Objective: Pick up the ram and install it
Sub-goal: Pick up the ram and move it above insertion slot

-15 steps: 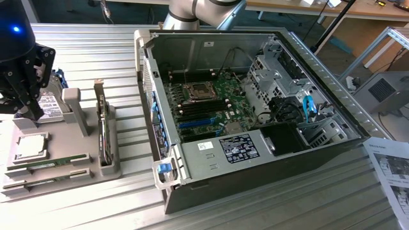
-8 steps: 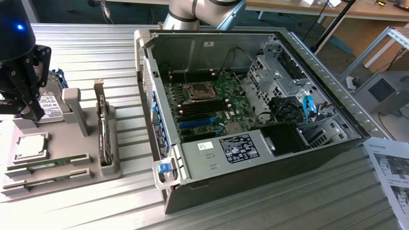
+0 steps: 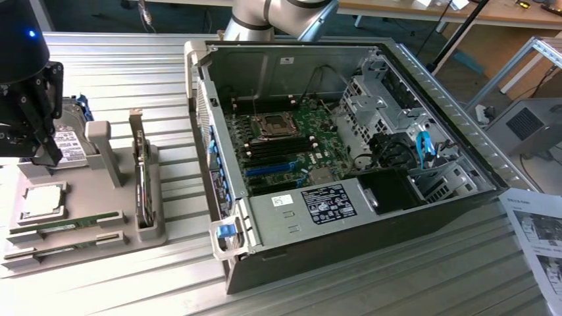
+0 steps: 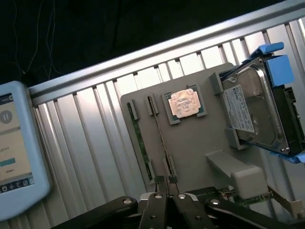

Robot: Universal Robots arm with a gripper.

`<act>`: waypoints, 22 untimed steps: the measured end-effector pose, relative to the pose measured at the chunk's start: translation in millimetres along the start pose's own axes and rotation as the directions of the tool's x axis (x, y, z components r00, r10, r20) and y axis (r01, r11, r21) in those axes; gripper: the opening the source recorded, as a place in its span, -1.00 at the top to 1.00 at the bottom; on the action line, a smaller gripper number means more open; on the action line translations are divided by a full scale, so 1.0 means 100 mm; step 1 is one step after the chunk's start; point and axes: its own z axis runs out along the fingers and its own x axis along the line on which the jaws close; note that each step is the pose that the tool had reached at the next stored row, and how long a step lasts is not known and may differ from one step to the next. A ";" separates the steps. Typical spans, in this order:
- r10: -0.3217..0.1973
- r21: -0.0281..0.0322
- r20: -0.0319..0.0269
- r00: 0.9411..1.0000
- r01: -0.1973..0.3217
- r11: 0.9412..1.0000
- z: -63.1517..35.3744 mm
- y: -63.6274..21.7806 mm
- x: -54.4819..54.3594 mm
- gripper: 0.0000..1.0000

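Your gripper hangs over the tray, fingers pressed together with nothing between them. The ram sits on edge in its tray slot. It is the stick nearer the CPU, with its twin just beside it on the side away from the CPU.

From the wrist view you look down onto the ram's top edge. It reads as a thin line running away from the gripper, in line with the closed tips. The twin runs parallel and shows a sliver of green. This view also gives you the CPU just past the ram and the drive further across the tray. A blue-framed tablet rests on the ribbed table off the tray's edge.

The exterior view gives you height: the gripper stands above the drive end of the tray, apart from the ram. It also gives you the open case to the exterior view's right of the tray, with the board bare inside. A card stands upright between the ram slots and the case, near the tray's case-side edge. A strip of bare table separates the tray from the case wall. A printed sheet lies by the case at the exterior view's right.
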 end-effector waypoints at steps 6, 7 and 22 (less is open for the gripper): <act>-0.109 0.007 -0.004 0.994 0.109 0.994 0.001 0.000 0.00 0.79; -0.118 0.008 -0.004 0.993 0.118 0.993 0.001 0.000 0.00 0.79; -0.140 0.007 0.017 0.990 0.140 0.990 0.002 -0.001 0.00 0.79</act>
